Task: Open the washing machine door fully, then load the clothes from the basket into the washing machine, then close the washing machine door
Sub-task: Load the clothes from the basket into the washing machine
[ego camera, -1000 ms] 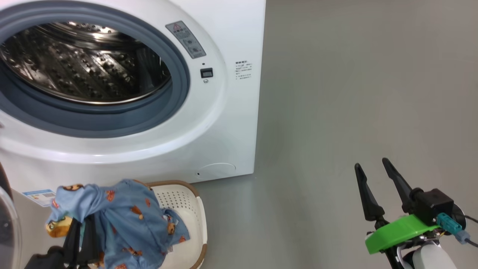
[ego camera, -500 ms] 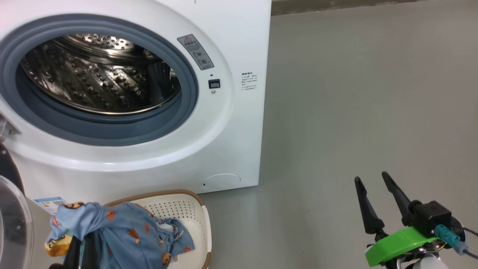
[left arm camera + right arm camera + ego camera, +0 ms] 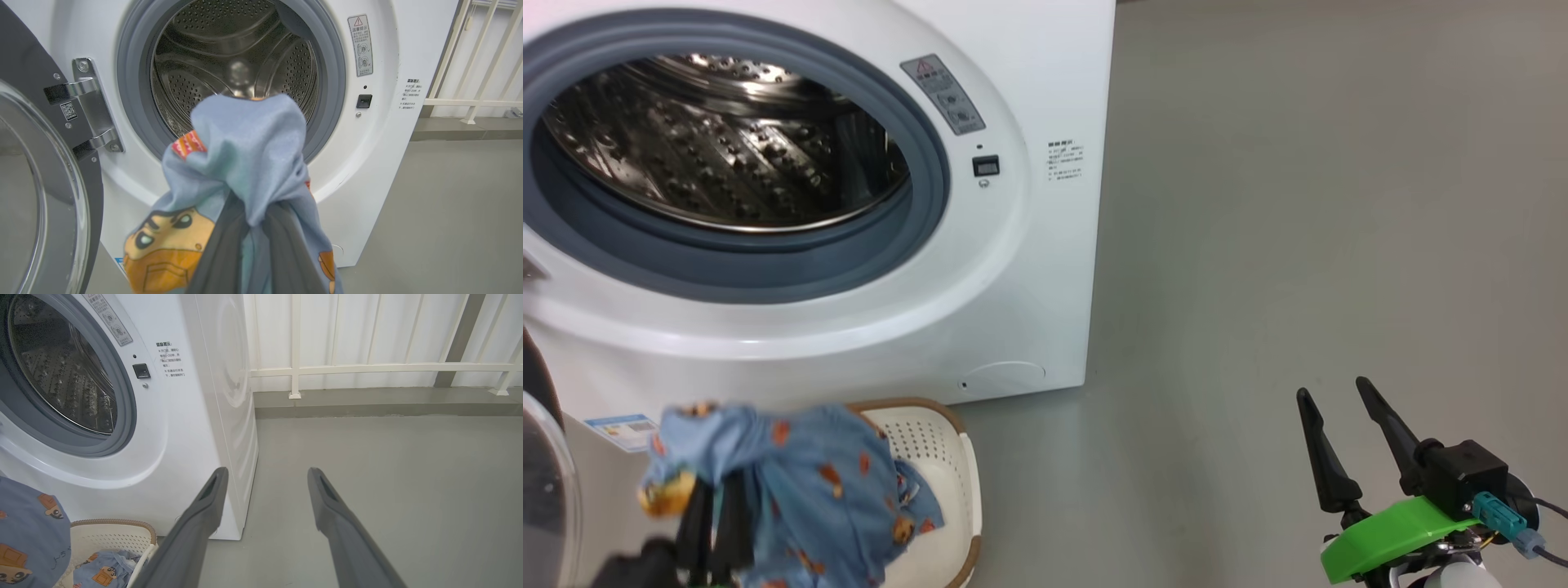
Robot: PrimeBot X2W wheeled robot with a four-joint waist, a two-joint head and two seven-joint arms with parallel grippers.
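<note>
The left gripper [image 3: 712,510] has its jaws clamped on the light blue bear-printed clothes [image 3: 800,474], held over the cream perforated plastic basket [image 3: 947,457], below the big white washing machine [image 3: 1029,269]. The right gripper [image 3: 1333,388] has its jaws apart.

On the washing machine [image 3: 380,163], a grey label [image 3: 360,45] right of the drum [image 3: 233,61] shows a red warning triangle; its Chinese print is too small to read.
</note>
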